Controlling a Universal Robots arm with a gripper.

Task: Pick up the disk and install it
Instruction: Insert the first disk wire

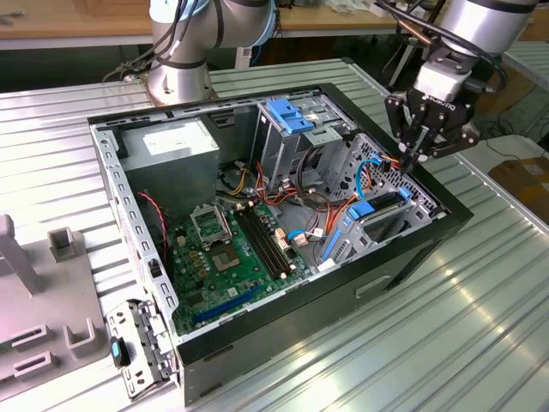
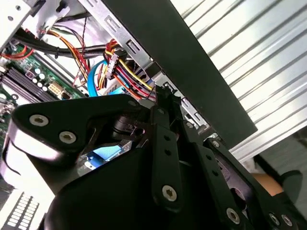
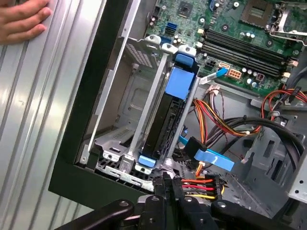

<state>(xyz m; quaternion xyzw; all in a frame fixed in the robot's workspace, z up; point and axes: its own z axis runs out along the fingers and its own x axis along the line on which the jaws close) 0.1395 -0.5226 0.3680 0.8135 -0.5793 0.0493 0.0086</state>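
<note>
The disk (image 3: 163, 120) is seen standing on edge in the silver cage (image 3: 145, 105) inside the computer case (image 1: 300, 318). The pincer (image 1: 413, 161) is held just above that cage, its fingers pressed together. Red, yellow and black wires (image 3: 225, 127) are bunched beside the cage. A hand (image 3: 21, 21) is laid on the counter (image 1: 480, 326) outside the case.

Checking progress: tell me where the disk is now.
In the first wrist view the disk stands on edge in the metal cage beside the black case wall, near the claw.
</note>
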